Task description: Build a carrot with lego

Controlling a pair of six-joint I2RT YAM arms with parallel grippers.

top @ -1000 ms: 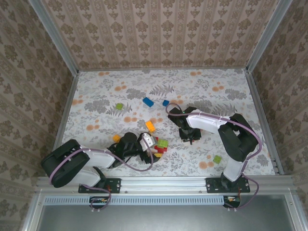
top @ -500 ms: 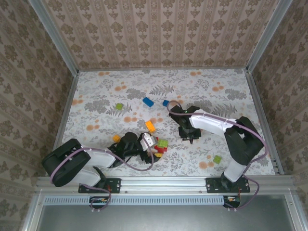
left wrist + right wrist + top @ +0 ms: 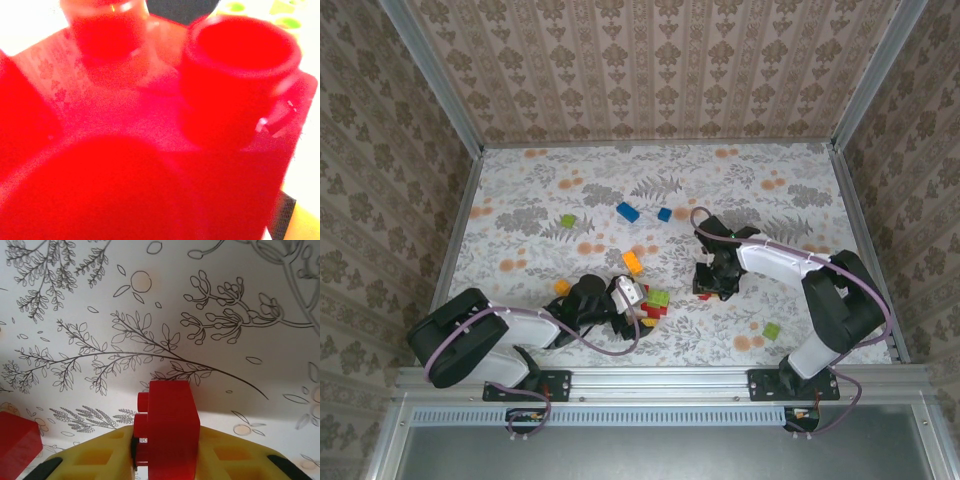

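Right fingers (image 3: 709,285) pinch a red brick (image 3: 701,295)

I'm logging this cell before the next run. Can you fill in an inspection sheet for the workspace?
Surface: floral table, flat, no spills seen.
Job's things: loose green bricks, blue bricks and orange bricks; a pile of green, red and yellow ones near the front.
Clutter: nothing seen.
Grippers: right gripper shut on a red brick; left gripper at the pile, jaws unclear.
Cables: purple cables run along both arms.
Surroundings: patterned walls, metal frame.
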